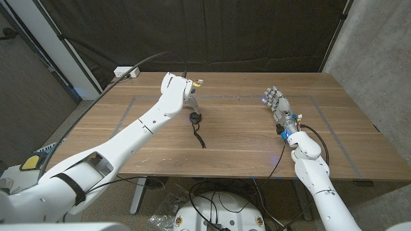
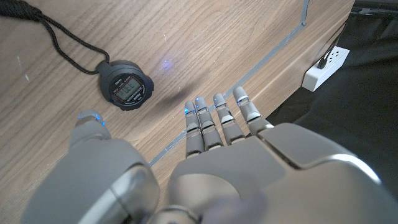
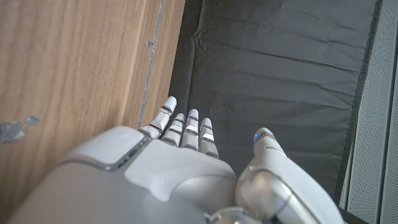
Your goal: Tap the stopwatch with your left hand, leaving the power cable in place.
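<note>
The left hand [image 1: 187,90] hovers over the table [image 1: 244,138], fingers [image 2: 214,124] straight and apart, holding nothing. Just beside it lies the stopwatch [image 1: 194,117], cord [image 1: 200,136] trailing toward the robot. The right hand [image 1: 277,104] is open and empty, well apart.

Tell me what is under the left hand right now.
Under the left hand lies bare wooden table with a pale tape line. The stopwatch sits beside the fingers, uncovered, display showing. Whatever lies beneath the palm itself is hidden.
</note>
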{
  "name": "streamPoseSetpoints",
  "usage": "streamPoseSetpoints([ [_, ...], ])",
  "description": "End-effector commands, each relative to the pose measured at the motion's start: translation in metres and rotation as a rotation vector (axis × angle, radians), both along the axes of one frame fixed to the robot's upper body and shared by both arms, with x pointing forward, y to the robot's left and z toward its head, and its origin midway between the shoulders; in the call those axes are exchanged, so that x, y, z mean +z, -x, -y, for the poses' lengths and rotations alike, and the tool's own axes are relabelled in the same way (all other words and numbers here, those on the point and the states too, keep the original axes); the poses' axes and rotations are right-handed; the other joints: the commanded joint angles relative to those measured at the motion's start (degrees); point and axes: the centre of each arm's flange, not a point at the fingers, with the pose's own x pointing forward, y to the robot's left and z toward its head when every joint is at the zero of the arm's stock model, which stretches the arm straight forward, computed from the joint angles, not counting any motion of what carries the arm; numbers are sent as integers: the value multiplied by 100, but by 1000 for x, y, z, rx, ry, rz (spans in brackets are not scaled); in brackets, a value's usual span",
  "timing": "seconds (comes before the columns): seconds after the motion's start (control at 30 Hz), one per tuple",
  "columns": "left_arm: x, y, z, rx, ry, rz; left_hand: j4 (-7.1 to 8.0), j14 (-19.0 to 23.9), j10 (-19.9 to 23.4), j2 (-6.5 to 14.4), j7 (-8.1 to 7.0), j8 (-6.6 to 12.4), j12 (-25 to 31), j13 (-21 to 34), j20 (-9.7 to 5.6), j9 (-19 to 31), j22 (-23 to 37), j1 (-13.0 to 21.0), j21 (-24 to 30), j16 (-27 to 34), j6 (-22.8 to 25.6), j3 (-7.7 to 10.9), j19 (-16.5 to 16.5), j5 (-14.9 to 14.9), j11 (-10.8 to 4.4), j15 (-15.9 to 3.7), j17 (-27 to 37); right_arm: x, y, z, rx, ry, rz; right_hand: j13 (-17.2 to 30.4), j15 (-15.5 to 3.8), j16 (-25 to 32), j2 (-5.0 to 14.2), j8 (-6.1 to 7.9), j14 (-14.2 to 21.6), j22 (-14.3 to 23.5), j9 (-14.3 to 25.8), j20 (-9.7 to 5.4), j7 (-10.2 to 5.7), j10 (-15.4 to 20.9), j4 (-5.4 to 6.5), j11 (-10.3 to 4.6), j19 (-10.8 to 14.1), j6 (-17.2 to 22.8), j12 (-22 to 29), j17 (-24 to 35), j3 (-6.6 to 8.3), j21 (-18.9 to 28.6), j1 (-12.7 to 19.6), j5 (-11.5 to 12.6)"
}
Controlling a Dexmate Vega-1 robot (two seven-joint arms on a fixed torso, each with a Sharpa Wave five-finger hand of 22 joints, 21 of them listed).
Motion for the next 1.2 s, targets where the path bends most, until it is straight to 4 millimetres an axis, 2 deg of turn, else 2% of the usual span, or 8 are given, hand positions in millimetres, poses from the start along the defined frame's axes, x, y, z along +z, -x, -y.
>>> streamPoseSetpoints([
  [0.03, -5, -5, 14, 33, -54, -1, 69, 7, 15, 72, -68, -45, 36, 11, 47, 2, 20, -110, -30, -13, -30, -46, -58, 20, 2, -166, 18, -5, 0, 6, -1, -12, 0, 13, 23, 41, 0, 31, 44, 31, 22, -37, 1, 50, -10, 13, 16, 62, 36, 24, -25, -13, -30, 12],
  [0.13, -7, -8, 16, 34, -56, -17, 124, 70, 126, 127, -173, -109, 59, -11, 61, -8, 23, -182, -37, 2, -124, -83, -61, 24, 29, -134, 24, -6, 0, 7, -1, -15, 1, 13, 23, 44, 3, 34, 54, 32, 22, -33, -11, 52, -10, 7, 25, 70, 36, 24, -28, -16, -33, 12],
  [0.27, -9, -11, 19, 33, -66, -35, 138, 140, 205, 158, -150, -118, 66, -29, 69, -13, 22, -188, -41, 28, -110, -94, -58, 28, 78, -121, 24, -7, 0, 8, -3, -19, 1, 13, 29, 45, 6, 33, 61, 32, 22, -37, -21, 60, -9, 8, 35, 72, 38, 24, -33, -23, -37, 13],
  [0.4, -13, -15, 22, 35, -70, -50, 124, 299, 488, 199, -109, -95, 118, -68, 70, -22, 18, -126, -40, 82, 15, -103, -11, 42, 44, -153, 12, -8, -1, 10, -5, -21, 1, 13, 29, 48, 9, 34, 75, 32, 22, -36, -23, 69, -9, 16, 44, 77, 41, 23, -37, -31, -40, 13],
  [0.53, -17, -19, 23, 38, -74, -64, 114, 403, 583, 205, -80, -70, 119, -92, 61, -26, 15, -94, -43, 113, 119, -116, 6, 46, 37, -141, -3, -9, -1, 11, -6, -24, 0, 13, 31, 49, 11, 32, 84, 32, 22, -36, -26, 73, -10, 2, 52, 76, 41, 22, -42, -39, -43, 14],
  [0.63, -19, -21, 24, 39, -82, -68, 105, 480, 647, 212, -113, -71, 118, -108, 57, -28, 14, -68, -41, 134, 141, -123, 30, 49, 29, -156, -19, -9, -2, 11, -6, -25, 0, 13, 26, 47, 12, 32, 84, 33, 22, -36, -28, 76, -11, 8, 55, 78, 41, 22, -44, -45, -44, 14],
  [0.97, -26, -30, 31, 36, -104, -87, 88, 493, 666, 222, -88, -72, 85, -131, 61, -31, 12, -19, -41, 124, 181, -129, 56, 56, 27, -171, -44, -12, -7, 10, 1, -35, 0, 13, 31, 44, 12, 31, 92, 33, 22, -32, -34, 87, -15, 15, 63, 83, 43, 20, -55, -65, -49, 15],
  [1.2, -28, -36, 36, 13, -111, -91, 79, 564, 756, 246, -99, -53, 78, -155, 63, -33, 10, 22, -31, 142, 271, -135, 112, 62, -29, -210, -59, -14, -9, 12, -3, -45, -1, 13, 29, 42, 12, 29, 97, 33, 22, -30, -36, 90, -18, 5, 73, 80, 42, 19, -62, -79, -53, 16],
])
